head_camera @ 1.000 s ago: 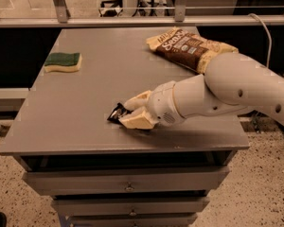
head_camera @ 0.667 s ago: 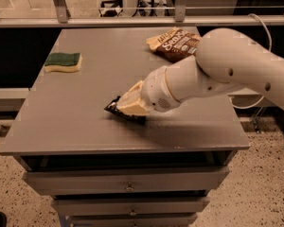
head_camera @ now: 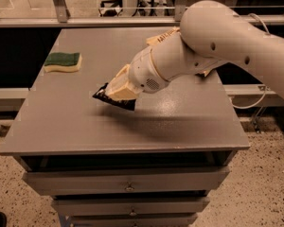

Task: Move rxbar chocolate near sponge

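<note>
rxbar chocolate (head_camera: pixel 102 94) is pinched between the pressed-together fingers of the gripper (head_camera: pixel 117 91) at the middle of the table (head_camera: pixel 61 124), well apart from the sponge (head_camera: pixel 62 61) at the far left.

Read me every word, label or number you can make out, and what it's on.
Nothing readable.
The bar, held mid-table in the claw: print too blurred and mostly covered.
The bag behind the arm: nothing legible.
The sponge: no marks seen.
</note>
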`<state>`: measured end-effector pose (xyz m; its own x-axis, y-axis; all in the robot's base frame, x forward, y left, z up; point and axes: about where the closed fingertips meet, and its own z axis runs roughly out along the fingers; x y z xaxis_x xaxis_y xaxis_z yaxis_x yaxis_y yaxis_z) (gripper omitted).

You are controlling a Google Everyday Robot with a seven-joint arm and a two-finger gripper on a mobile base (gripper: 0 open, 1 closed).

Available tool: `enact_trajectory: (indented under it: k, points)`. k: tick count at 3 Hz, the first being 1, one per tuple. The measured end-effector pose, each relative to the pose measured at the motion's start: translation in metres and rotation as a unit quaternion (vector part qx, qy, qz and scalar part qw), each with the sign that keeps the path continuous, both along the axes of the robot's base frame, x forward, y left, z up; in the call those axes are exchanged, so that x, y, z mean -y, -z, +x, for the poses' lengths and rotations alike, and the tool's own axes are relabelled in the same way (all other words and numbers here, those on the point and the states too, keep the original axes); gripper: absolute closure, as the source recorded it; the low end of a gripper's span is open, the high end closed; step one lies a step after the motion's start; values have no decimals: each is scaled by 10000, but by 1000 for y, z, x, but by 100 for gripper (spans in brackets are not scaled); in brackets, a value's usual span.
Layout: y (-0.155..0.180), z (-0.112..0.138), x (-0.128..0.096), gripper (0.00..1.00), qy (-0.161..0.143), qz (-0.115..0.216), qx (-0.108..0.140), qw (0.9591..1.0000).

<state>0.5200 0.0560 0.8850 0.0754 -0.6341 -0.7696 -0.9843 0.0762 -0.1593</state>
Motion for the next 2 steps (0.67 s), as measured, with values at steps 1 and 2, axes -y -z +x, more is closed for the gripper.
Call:
enact_trajectory:
  k: [1, 2]
  points:
    - [1, 32, -16, 100, -226, -32, 196, 9995]
    - [5, 81, -41, 100, -404, -27, 404, 9984]
